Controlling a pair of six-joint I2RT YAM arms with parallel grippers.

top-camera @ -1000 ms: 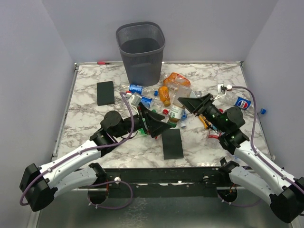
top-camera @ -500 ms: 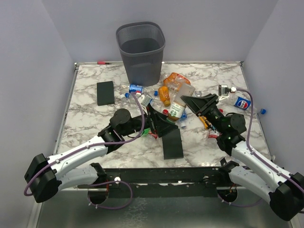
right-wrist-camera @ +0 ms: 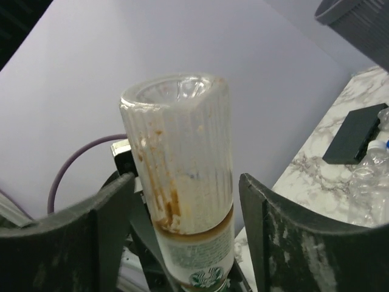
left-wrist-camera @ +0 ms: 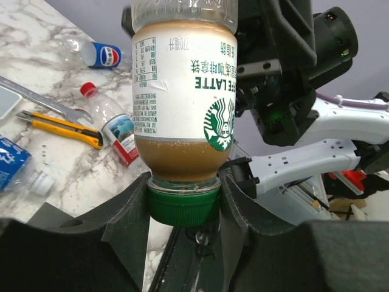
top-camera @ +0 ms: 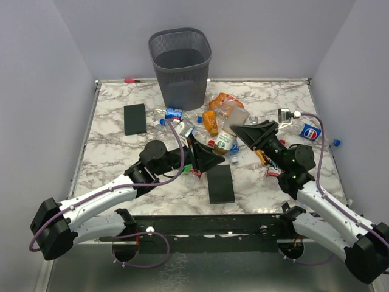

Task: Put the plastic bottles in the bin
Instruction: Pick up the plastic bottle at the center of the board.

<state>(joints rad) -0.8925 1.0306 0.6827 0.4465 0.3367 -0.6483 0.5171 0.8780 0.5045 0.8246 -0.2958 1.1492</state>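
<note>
Bottle (left-wrist-camera: 182,115): ribbed clear plastic, green cap (left-wrist-camera: 183,204)

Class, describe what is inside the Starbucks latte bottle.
Brown liquid fills the latte bottle toward its green cap; the base end is empty, with brown smears. The label hides the middle.

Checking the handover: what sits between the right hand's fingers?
The base end of the latte bottle, seen in the right wrist view. The left hand grips its green cap.

White arms (top-camera: 97,204), black joints (top-camera: 153,150), purple cables (right-wrist-camera: 68,163)
</note>
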